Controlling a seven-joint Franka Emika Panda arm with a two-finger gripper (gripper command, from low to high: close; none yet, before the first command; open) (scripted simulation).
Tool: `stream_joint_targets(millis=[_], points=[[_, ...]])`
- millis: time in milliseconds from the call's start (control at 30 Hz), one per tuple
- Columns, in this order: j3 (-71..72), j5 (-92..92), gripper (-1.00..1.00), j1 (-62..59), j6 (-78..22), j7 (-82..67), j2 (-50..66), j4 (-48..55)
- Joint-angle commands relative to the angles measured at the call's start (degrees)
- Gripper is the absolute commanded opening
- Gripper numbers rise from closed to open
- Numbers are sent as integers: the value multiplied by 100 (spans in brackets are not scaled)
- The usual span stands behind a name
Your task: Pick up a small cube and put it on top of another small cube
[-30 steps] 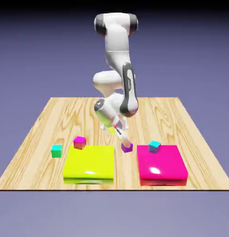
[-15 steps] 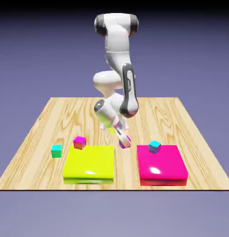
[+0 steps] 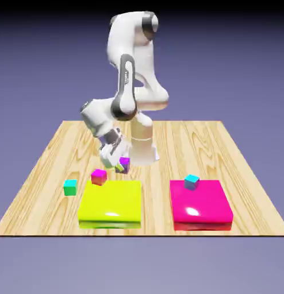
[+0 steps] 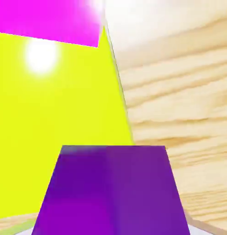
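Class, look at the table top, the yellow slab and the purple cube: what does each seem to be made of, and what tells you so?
Table: pale wood, matte; grain lines run along it.
Yellow slab: probably glossy plastic; white highlights on a smooth, flat colour.
Purple cube, between the gripper fingers: smooth and plain, perhaps plastic; the look leaves that open.

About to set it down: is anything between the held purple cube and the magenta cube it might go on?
Nothing visible. The gripper holds the purple cube in the air, close beside and above the magenta cube; only open air shows between them.
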Motion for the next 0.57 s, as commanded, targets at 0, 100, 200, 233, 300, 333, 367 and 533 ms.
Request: stream_joint_targets(millis=[0,100,200,233,300,333,367,533], points=[[-91,-134,-100,-183,-54,256,-91,72],[-364,-511,-100,-731,-200,1002,-365,286],[-351,-265,-100,-659,-98,824,-201,287],[-335,-16,-100,-584,6,640,-36,286],[-305,482,-100,-432,214,272,296,284],[-289,731,-100,-356,318,88,462,283],[-274,980,-100,-281,421,-96,628,282],[-261,1180,100,-220,505,-244,761,282]])
